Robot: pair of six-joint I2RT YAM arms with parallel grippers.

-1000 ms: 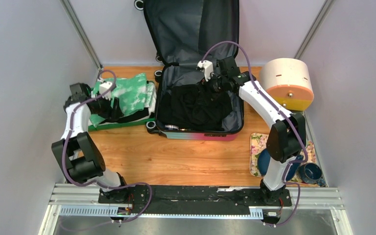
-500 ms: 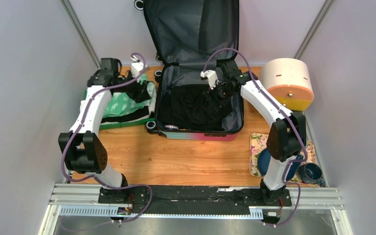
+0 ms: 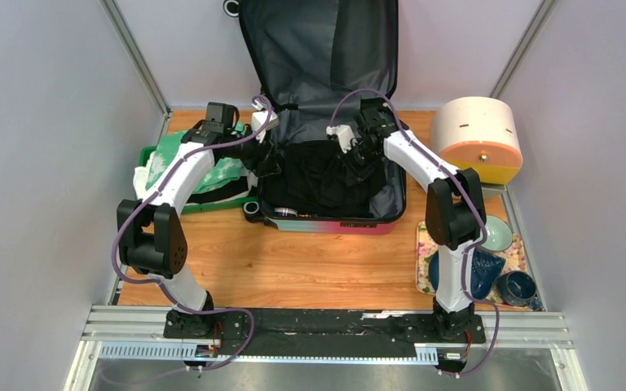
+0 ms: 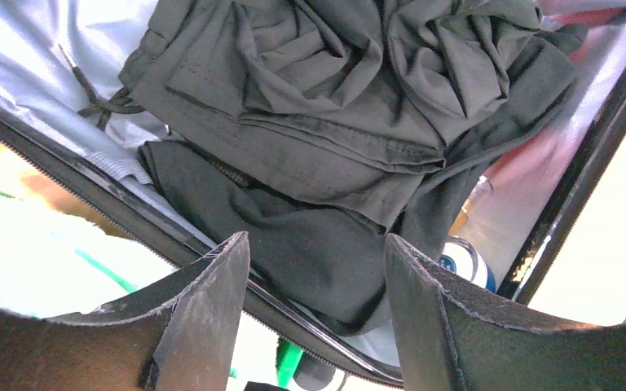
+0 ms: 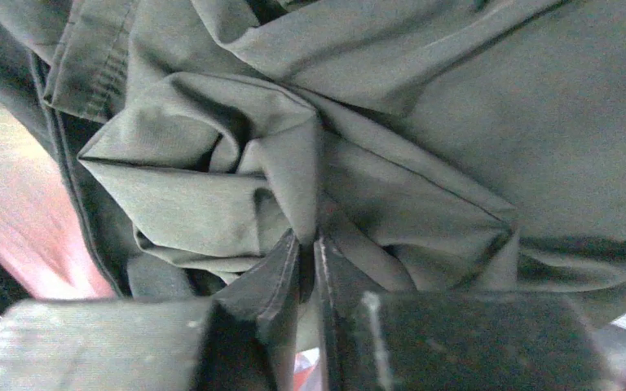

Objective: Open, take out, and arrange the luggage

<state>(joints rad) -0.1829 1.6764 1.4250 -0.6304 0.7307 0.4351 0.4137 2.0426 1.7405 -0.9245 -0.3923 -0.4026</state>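
**A:** Entry: where is the luggage?

**B:** The luggage [image 3: 318, 49] is at the far middle of the wooden table [image 3: 293, 261]. Lid raised, leaning on the back wall, grey lining showing. The lower shell lies flat with its pink edge toward the arm bases. Crumpled dark clothes [image 3: 318, 175] fill it.

**A:** Right side?

**B:** The right gripper [image 5: 306, 244] is down inside the shell, on the far-right part of the pile. Wrist view: the fingers are pressed almost together, with a raised fold of the dark clothes pinched between the tips. The fabric bunches toward that pinch.

**A:** Left side?

**B:** The left gripper [image 4: 316, 244] hangs over the luggage's left rim. Its fingers [image 4: 204, 309] are spread wide with nothing between them. Below the gap are the black zip edge and a flat dark garment. I see no contact with the cloth.

**A:** Anything else in the shell?

**B:** A small round blue-and-white item [image 4: 463, 262] near the front wall, partly under the cloth. Possibly a can or a cap; the view is too poor to tell.

**A:** Surroundings?

**B:** A green tray [image 3: 204, 206] sits just left of the luggage, holding a green-and-white cloth [image 3: 224, 169], with the left arm crossing above it. The cream-and-orange round container [image 3: 479, 134] is at the far right. A floral mat [image 3: 425, 236] lies at the near right, with a blue cup [image 3: 518, 287] on it.
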